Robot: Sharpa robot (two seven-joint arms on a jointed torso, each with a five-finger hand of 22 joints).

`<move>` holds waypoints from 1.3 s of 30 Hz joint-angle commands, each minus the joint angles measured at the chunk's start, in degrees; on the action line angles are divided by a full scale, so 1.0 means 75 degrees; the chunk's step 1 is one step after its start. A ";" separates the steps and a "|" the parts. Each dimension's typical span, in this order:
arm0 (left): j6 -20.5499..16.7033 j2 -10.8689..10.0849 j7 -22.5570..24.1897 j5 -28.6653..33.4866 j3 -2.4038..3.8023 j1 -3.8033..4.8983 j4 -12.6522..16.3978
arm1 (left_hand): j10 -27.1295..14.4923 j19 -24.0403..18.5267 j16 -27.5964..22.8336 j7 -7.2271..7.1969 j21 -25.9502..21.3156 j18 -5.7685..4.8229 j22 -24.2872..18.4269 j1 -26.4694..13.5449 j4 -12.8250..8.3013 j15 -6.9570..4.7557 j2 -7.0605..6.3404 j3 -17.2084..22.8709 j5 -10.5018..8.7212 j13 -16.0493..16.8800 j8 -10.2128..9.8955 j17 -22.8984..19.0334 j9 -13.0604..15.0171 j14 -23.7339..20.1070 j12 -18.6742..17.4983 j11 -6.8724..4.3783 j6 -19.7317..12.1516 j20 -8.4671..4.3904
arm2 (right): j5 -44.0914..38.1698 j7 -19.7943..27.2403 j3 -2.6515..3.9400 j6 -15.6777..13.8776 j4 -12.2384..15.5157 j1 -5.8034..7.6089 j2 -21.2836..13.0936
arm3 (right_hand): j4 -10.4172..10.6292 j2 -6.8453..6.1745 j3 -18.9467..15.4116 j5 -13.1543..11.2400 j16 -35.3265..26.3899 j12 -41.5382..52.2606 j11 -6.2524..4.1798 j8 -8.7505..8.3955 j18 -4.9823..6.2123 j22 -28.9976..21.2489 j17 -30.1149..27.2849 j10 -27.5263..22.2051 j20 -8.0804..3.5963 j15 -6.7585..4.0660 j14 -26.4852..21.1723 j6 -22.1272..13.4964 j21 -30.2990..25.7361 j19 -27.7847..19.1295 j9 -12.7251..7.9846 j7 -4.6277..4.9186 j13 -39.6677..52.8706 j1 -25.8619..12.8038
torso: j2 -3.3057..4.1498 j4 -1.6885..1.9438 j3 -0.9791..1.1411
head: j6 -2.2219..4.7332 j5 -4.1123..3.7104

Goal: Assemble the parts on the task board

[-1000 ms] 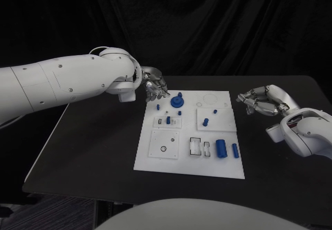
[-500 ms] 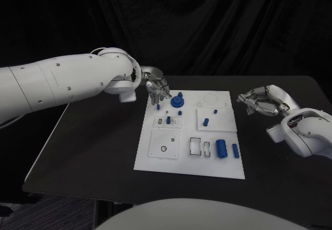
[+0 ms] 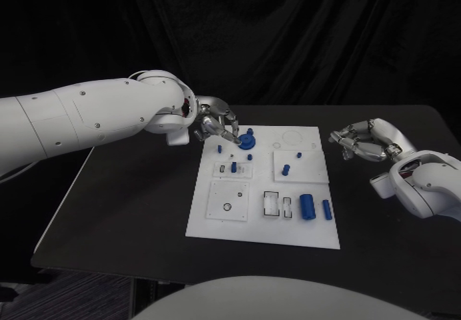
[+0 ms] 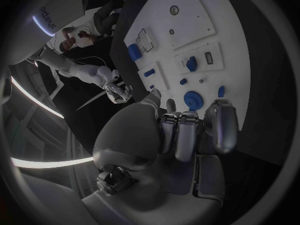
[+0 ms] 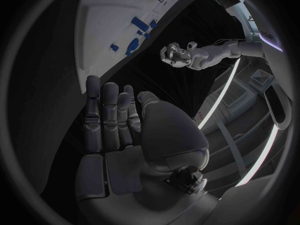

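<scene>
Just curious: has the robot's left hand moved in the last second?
Yes. The left hand has shifted toward the blue round part on the task board.

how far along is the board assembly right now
Early to midway, at a guess. Looks done: small blue pegs stand in the task board, and a blue round part sits near its far edge. In hand: nothing held; the left hand reaches at that round part, the right hand waits beside the board. Left: blue cylinders lie loose.
</scene>
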 commanded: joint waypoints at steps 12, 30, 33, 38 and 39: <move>0.0044 0.0024 -0.1299 0.0047 0.0007 -0.0035 0.0155 | 0.0778 0.1159 0.0020 0.0060 0.1328 -0.0221 0.2007 -0.1085 0.0731 -0.0316 0.0054 -0.0639 0.0656 0.2034 -0.1230 0.2006 -0.0914 0.0842 0.0026 -0.0215 0.1762 0.0053 | -0.0041 -0.0091 0.0006 0.0088 0.0009 -0.0023 -0.0028 | 0.0000 -0.0015 0.0063 0.0051 -0.0008 0.0015 0.0002 0.0035 0.0090 0.0008 -0.0040 0.0062 -0.0025 -0.0012 0.0070 0.0008 -0.0050 0.0071 -0.0009 -0.0067 -0.0044 0.0087 | 0.0008 0.0011 -0.0003 | 0.0001 0.0025; 0.0504 0.0509 -0.2915 0.0047 0.0007 -0.0208 0.0027 | 0.0778 0.1159 0.0020 0.0045 0.1328 -0.0221 0.2007 -0.1209 0.0583 -0.0349 0.0146 -0.0443 0.1222 0.2034 -0.3966 0.2006 -0.1897 0.0842 0.0026 -0.0195 0.3880 0.0029 | -0.0041 -0.0057 0.0007 0.0091 0.0019 -0.0023 -0.0018 | -0.0002 -0.0020 0.0079 0.0059 -0.0006 0.0015 -0.0001 0.0037 0.0089 0.0007 -0.0036 0.0075 -0.0030 -0.0016 0.0091 0.0006 -0.0055 0.0083 -0.0009 -0.0068 -0.0054 0.0105 | 0.0002 0.0003 -0.0004 | 0.0001 0.0058; 0.0501 0.0615 -0.2953 0.0047 0.0007 -0.0253 -0.0065 | 0.0778 0.1159 0.0020 0.0014 0.1328 -0.0221 0.2007 -0.1107 0.0440 -0.0380 0.0148 -0.0304 0.1448 0.2034 -0.4143 0.2006 -0.1943 0.0842 0.0026 -0.0224 0.4001 -0.0002 | -0.0041 -0.0027 0.0007 0.0066 0.0030 -0.0023 -0.0026 | -0.0002 -0.0020 0.0079 0.0059 -0.0006 0.0015 -0.0001 0.0037 0.0089 0.0007 -0.0036 0.0075 -0.0030 -0.0016 0.0091 0.0006 -0.0055 0.0083 -0.0009 -0.0068 -0.0054 0.0105 | -0.0003 0.0001 -0.0005 | 0.0001 0.0055; 0.0492 0.0748 -0.2992 0.0047 0.0008 -0.0354 -0.0198 | 0.0778 0.1159 0.0020 0.0012 0.1328 -0.0221 0.2007 -0.1101 0.0413 -0.0385 0.0140 -0.0271 0.1488 0.2034 -0.4195 0.2006 -0.1953 0.0842 0.0026 -0.0232 0.4036 -0.0009 | -0.0041 -0.0005 0.0007 0.0039 0.0045 -0.0023 -0.0039 | -0.0001 -0.0023 0.0083 0.0060 0.0005 0.0018 -0.0002 0.0038 0.0089 0.0006 -0.0019 0.0083 -0.0031 -0.0017 0.0107 0.0005 -0.0056 0.0087 -0.0009 -0.0068 -0.0054 0.0111 | -0.0001 0.0001 -0.0002 | 0.0001 0.0055; 0.0491 0.0770 -0.2998 0.0047 0.0008 -0.0383 -0.0221 | 0.0778 0.1159 0.0020 0.0012 0.1328 -0.0221 0.2007 -0.1101 0.0412 -0.0386 0.0140 -0.0269 0.1490 0.2034 -0.4198 0.2006 -0.1953 0.0842 0.0026 -0.0232 0.4037 -0.0009 | -0.0041 -0.0005 0.0007 0.0036 0.0048 -0.0023 -0.0041 | -0.0001 -0.0024 0.0084 0.0061 0.0011 0.0024 -0.0002 0.0038 0.0089 0.0006 -0.0010 0.0093 -0.0032 -0.0017 0.0115 0.0006 -0.0057 0.0088 -0.0009 -0.0068 -0.0047 0.0112 | -0.0002 0.0002 -0.0004 | 0.0001 0.0047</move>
